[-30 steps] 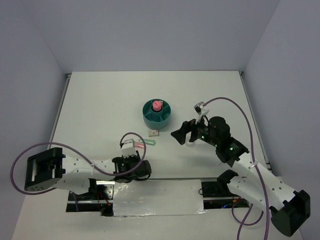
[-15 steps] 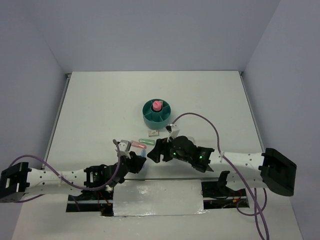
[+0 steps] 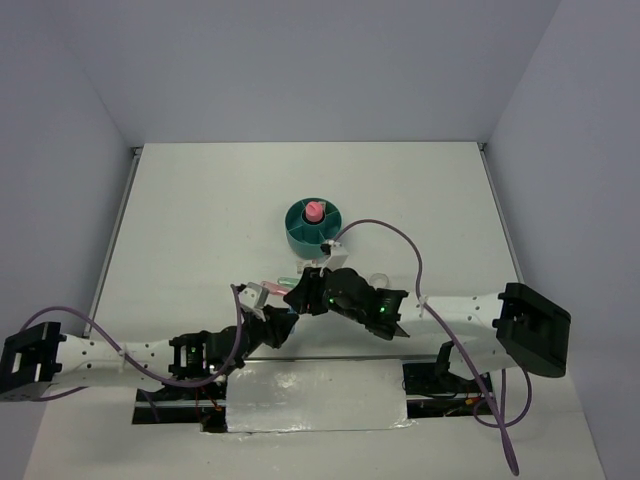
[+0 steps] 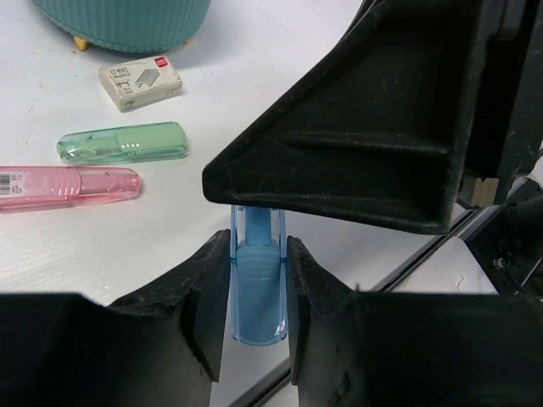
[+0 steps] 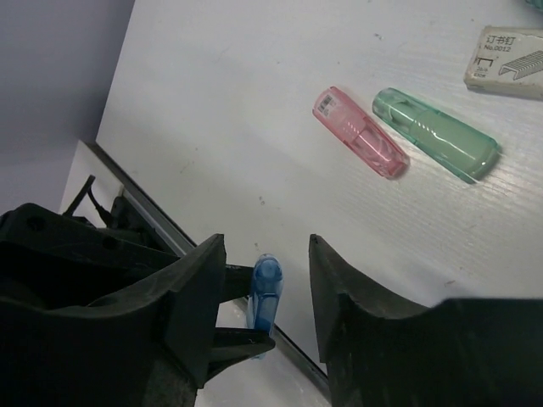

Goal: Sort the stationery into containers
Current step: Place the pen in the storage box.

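My left gripper [image 4: 257,248] is shut on a blue capsule [image 4: 257,292], held well above the table near its front edge. My right gripper [image 5: 265,246] stands open around the same blue capsule [image 5: 265,295], its fingers apart from it on both sides. In the top view the left gripper [image 3: 278,322] and the right gripper [image 3: 298,297] meet below the round teal organiser [image 3: 295,232], whose central cup holds a pink tube [image 3: 314,211]. A pink capsule [image 4: 68,185] and a green capsule [image 4: 123,142] lie side by side on the table.
A small box of staples [image 4: 140,81] lies in front of the organiser [image 4: 127,21]. A metal rail and a foil-covered plate [image 3: 315,395] run along the table's near edge. Purple cables loop from both arms.
My right arm has swung left and down from beside the organiser to the left gripper, its jaws narrowing. The left arm reached toward the centre with the blue capsule in it.
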Action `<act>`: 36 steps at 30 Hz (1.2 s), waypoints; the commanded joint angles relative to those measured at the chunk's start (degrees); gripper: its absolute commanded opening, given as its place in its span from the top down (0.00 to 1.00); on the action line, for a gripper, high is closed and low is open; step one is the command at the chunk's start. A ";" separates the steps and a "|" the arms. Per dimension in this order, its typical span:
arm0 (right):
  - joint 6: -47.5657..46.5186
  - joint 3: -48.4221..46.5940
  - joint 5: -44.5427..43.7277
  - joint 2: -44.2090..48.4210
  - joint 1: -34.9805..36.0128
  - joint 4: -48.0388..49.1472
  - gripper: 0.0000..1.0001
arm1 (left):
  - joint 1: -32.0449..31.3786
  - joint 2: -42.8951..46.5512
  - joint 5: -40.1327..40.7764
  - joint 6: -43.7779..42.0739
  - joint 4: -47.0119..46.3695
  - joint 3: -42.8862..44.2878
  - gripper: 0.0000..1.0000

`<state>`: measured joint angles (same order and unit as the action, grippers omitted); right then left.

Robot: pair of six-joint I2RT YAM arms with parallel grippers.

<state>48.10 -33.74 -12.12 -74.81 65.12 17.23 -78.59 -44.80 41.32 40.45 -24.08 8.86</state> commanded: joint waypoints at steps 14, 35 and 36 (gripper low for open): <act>-0.81 -3.44 3.77 -1.84 0.88 4.21 1.00 | -0.43 8.14 4.03 -5.30 1.82 1.07 0.42; -12.41 -20.57 -22.78 -5.33 -29.00 -6.17 1.00 | 17.84 -8.10 8.09 27.78 59.69 29.54 0.01; -12.85 -22.41 -22.25 -6.31 -29.26 -5.72 1.00 | 20.46 -8.46 6.59 24.71 56.45 29.63 0.01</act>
<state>37.45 -51.22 -34.57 -78.11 36.60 10.13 -62.94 -51.86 53.10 71.85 35.35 36.69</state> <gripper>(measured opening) 0.231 0.993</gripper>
